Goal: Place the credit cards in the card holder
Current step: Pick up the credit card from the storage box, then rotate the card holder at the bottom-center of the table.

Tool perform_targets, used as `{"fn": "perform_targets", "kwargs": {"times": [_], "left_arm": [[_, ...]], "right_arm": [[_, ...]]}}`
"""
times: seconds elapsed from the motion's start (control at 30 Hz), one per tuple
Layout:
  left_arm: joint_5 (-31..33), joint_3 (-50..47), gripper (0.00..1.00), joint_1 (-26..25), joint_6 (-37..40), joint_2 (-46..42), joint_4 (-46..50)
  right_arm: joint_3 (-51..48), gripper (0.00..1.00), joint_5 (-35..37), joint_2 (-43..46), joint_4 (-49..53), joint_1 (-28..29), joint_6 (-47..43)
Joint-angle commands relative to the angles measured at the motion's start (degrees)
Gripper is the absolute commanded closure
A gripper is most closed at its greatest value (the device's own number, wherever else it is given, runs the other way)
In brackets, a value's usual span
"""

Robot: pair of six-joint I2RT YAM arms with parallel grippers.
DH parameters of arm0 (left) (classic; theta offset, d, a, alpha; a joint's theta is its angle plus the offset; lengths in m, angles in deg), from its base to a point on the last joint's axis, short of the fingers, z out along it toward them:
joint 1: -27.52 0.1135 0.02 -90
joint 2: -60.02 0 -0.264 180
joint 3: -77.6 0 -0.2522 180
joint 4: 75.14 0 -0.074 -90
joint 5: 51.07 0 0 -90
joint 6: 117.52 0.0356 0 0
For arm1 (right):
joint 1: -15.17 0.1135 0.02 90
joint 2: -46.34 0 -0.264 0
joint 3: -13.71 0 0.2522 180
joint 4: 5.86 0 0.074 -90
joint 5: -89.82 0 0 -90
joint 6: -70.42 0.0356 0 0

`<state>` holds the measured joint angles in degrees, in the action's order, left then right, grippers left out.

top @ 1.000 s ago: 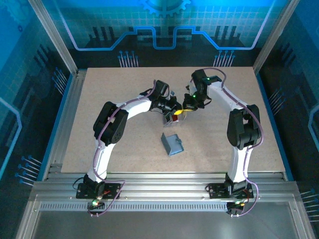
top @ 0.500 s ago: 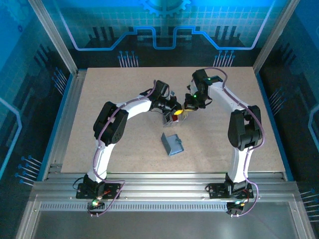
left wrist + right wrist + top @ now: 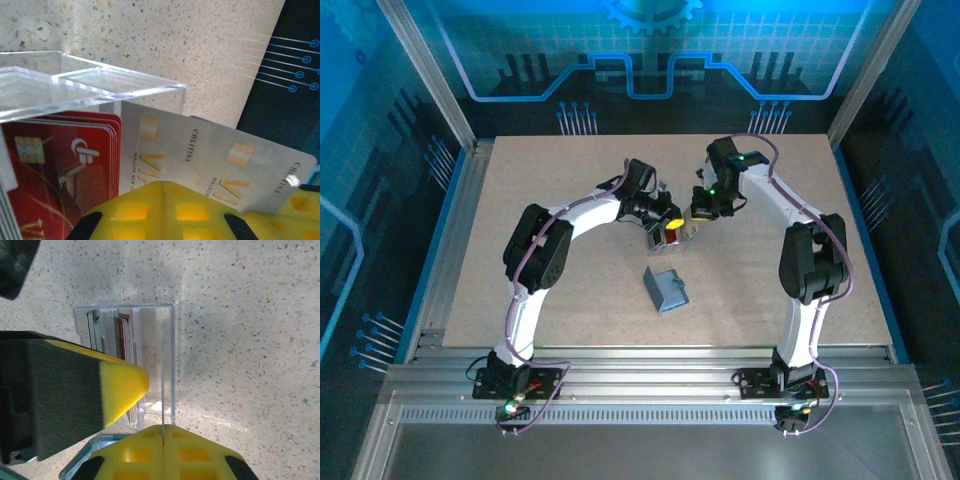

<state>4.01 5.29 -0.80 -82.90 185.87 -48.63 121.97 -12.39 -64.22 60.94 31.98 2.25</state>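
On the speckled beige bench (image 3: 520,220) the two arms meet near the middle, over a small clear acrylic box (image 3: 664,238) (image 3: 150,320) with upright dividers. A stack of bright red credit cards (image 3: 60,160) (image 3: 127,335) stands on edge in one compartment, and a thinner stack of darker-edged cards (image 3: 93,325) stands in the compartment to its left in the right wrist view. The right gripper (image 3: 163,450) is closed, its yellow pads pressed together. A thin sheet seen edge-on runs straight up out of the seam between them, alongside the box's right wall. In the left wrist view the same sheet shows face-on as a silver-grey credit card (image 3: 200,155) with gold lettering, standing just beside the red stack and inside the box's right wall. One end of it meets a yellow pad at the lower right corner. Its printing appears twice across the silver face, so I cannot tell whether this is one card or two. The left gripper (image 3: 165,212) (image 3: 135,385) is also fully closed, pads meeting along a plain seam with nothing visible between them. Its tip sits just in front of the silver card's face and close to the box. The flat slate blue-grey card holder (image 3: 667,289) lies on the bench on the near side of the box, apart from both grippers and touched by nothing.
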Motion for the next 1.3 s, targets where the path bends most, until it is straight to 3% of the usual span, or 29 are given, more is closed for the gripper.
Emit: {"fn": "perform_targets", "kwargs": {"times": [0.0,0.23,0.57,0.87,1.27], "left_arm": [[-1.4,-0.3,1.00,0.6,0.1,-5.2,1.7],[-0.5,-2.9,1.00,0.3,1.9,-10.5,3.5],[6.6,-12.6,1.00,-6.9,13.1,-19.2,13.9],[12.4,-15.8,1.00,-11.9,18.1,-19.9,20.6],[17.4,-21.4,1.00,-13.1,21.1,-20.8,24.6]], "right_arm": [[-0.1,1.00,0.6,2.2,0.6,0.0,0.3],[0.1,1.00,2.4,3.1,0.8,0.5,0.6],[0.6,1.00,6.8,5.3,1.5,1.0,0.8],[0.6,1.00,8.0,6.1,1.9,2.0,0.9],[-0.7,1.00,10.7,9.9,2.3,3.7,0.6]]}}
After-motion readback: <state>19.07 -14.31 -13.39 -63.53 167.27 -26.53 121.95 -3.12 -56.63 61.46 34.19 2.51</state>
